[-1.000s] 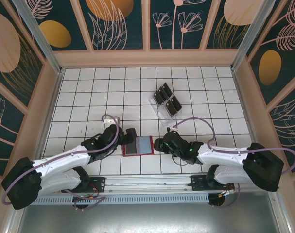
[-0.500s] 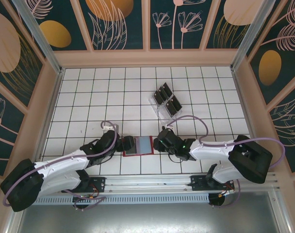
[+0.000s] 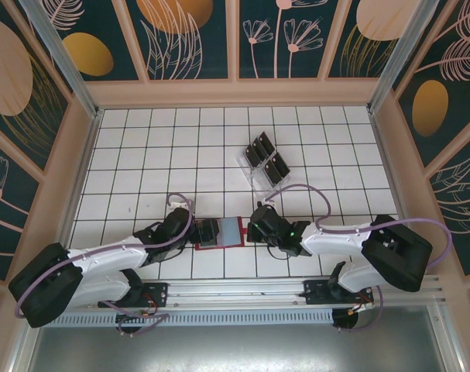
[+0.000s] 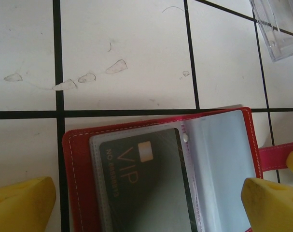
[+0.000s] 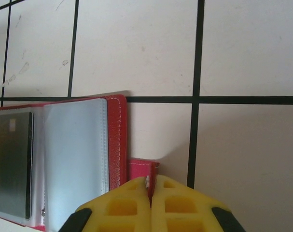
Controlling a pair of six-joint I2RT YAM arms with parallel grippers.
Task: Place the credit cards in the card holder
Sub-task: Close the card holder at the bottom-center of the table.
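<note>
The wallet (image 4: 76, 183) looks like red stitched leather, perhaps imitation; its sleeves (image 4: 218, 159) are clear, glossy plastic. The card (image 4: 141, 179) is dark and sheeny. The desk (image 4: 136, 48) is smooth, white, scuffed. The rack (image 4: 281, 29) is clear plastic.

Red card holder (image 4: 78, 183), black gold-lettered card (image 4: 136, 186), black-gridded white table (image 4: 127, 48)

The black credit card (image 4: 141, 181) sleeved in the red card holder (image 4: 78, 183), between the fingers of the left end effector (image 4: 147, 205), bears gold "VIP" and a smaller line starting "NO" (digits too blurred to read).
</note>
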